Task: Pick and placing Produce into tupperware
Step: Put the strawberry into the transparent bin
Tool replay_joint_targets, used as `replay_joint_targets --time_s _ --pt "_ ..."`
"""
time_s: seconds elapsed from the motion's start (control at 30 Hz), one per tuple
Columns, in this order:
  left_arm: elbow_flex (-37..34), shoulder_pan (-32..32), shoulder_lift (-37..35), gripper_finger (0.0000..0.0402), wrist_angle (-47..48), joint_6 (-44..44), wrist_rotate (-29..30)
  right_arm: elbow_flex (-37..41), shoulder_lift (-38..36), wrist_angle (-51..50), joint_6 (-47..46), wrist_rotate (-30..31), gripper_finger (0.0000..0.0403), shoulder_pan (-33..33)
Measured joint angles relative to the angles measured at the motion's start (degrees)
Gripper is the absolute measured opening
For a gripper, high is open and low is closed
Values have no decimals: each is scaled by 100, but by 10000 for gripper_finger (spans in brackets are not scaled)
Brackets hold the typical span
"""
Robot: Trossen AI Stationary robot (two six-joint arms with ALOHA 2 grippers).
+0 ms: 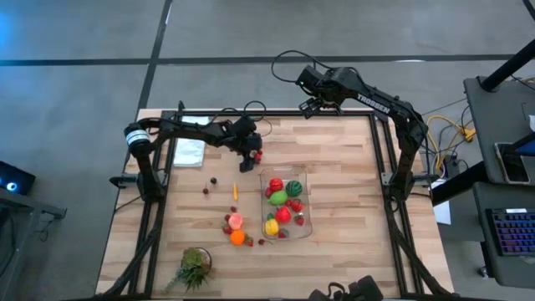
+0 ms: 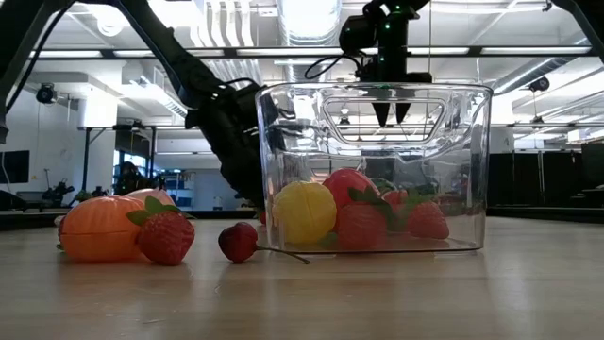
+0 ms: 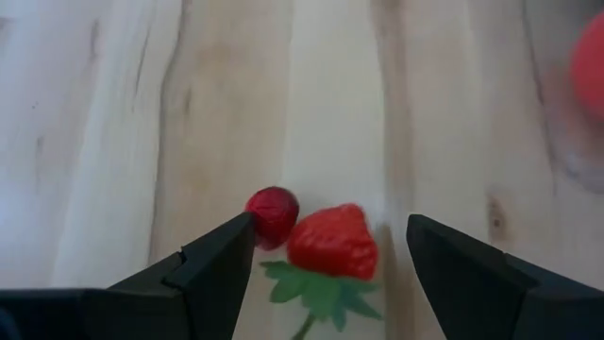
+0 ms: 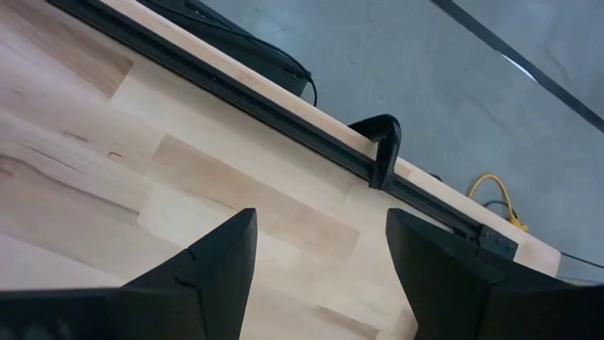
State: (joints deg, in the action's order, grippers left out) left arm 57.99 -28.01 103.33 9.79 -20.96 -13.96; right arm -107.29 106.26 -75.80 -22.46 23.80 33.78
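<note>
Now over the wooden table (image 1: 334,159): left gripper (image 3: 326,260) low above the boards, fingers (image 3: 212,269) parted and released, straddling a strawberry (image 3: 332,241) with a small dark red berry (image 3: 272,215) touching it, neither grasped. Just beside the clear tupperware (image 1: 286,203), near its far left corner. Inside the tupperware: red, green and yellow produce (image 1: 282,214). Loose on the boards to its left: pink and orange pieces (image 1: 236,229). Right gripper (image 4: 321,250) parked at the table's far edge, fingers apart, gripping nothing.
</note>
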Motion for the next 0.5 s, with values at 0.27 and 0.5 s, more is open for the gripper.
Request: replay_joint_targets --time_s 0.27,0.5 --pt "-27 0 23 265 10 10 82 5 0 25 7 5 228 0" --pt "-25 0 121 265 17 61 99 5 0 30 22 21 228 0"
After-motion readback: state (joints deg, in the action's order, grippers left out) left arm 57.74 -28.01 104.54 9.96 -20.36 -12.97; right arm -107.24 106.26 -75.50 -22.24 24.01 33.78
